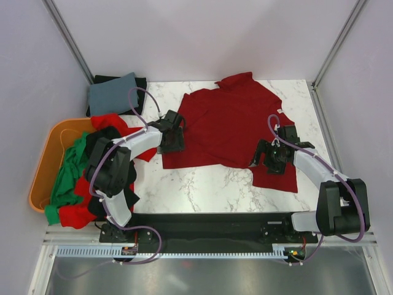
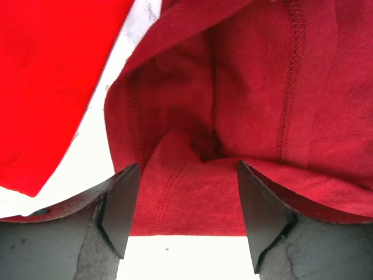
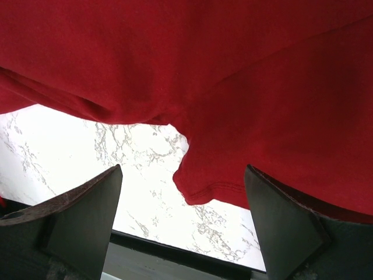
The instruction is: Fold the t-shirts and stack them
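Note:
A dark red t-shirt [image 1: 230, 123] lies spread on the marble table. My left gripper [image 1: 172, 140] is open at the shirt's left lower corner; in the left wrist view its fingers [image 2: 119, 207] straddle a bunched fold of the dark red cloth [image 2: 198, 192]. My right gripper [image 1: 271, 157] is open at the shirt's right lower part; in the right wrist view a hemmed corner of the shirt [image 3: 204, 189] lies between its fingers [image 3: 87, 216], untouched. Bright red, green and black t-shirts [image 1: 86, 178] are heaped in and over the orange tub.
An orange plastic tub [image 1: 46, 160] stands at the left table edge. A grey-blue folded cloth [image 1: 113, 95] lies on a black one at the back left. Bright red cloth [image 2: 46, 81] lies beside the left gripper. The table's front edge [image 3: 175, 248] is near the right gripper.

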